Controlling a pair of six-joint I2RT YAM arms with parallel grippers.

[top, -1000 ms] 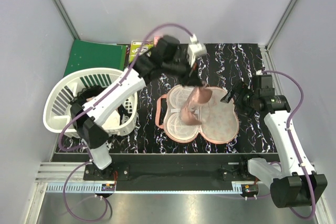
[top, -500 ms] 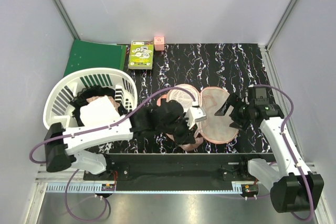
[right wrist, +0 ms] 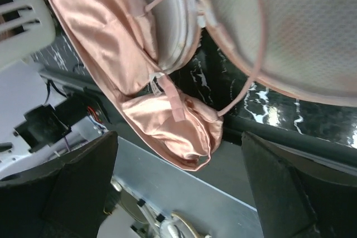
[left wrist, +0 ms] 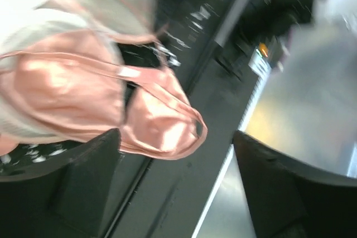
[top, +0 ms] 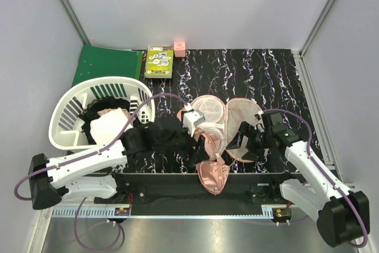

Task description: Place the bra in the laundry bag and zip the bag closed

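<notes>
Both of my grippers are released, fingers spread with nothing between them. My left gripper (top: 200,146) sits at the near-left edge of the laundry bag (top: 241,112); my right gripper (top: 241,143) sits at the near edge of its right lobe. The bag lies open, mesh faces up. The bra (top: 213,173) lies partly over the bag's left lobe, the rest trailing off its near side. Zipper condition: I cannot tell.

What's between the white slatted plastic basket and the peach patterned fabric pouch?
Left arm's black wrist and purple cable, over black marbled mat; top external view.
</notes>
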